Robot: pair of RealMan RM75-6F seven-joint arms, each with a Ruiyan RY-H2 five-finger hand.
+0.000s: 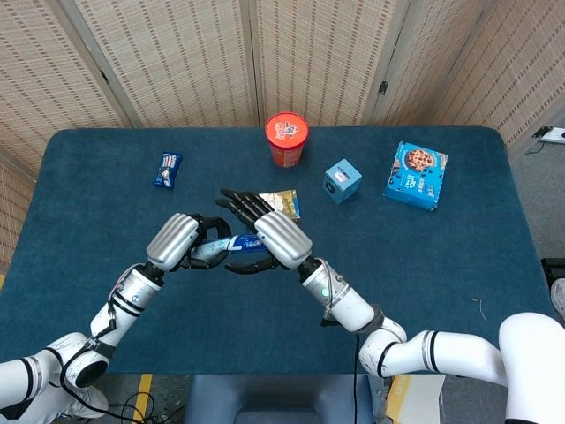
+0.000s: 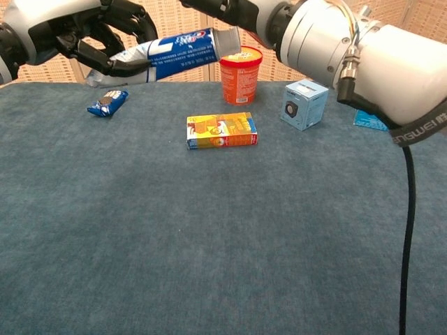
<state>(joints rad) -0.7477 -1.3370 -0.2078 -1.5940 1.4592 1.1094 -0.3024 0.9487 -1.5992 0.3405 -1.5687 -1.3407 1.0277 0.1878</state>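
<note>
— We have the toothpaste tube held off the table in our left hand, fingers curled round its tail end. Keep it level while the cap end meets the right hand.

— Right hand's fingers look spread at the cap (whether they actually grip it, we cannot tell). The tube runs toward 3 o'clock from the left hand, above the yellow box.
</note>
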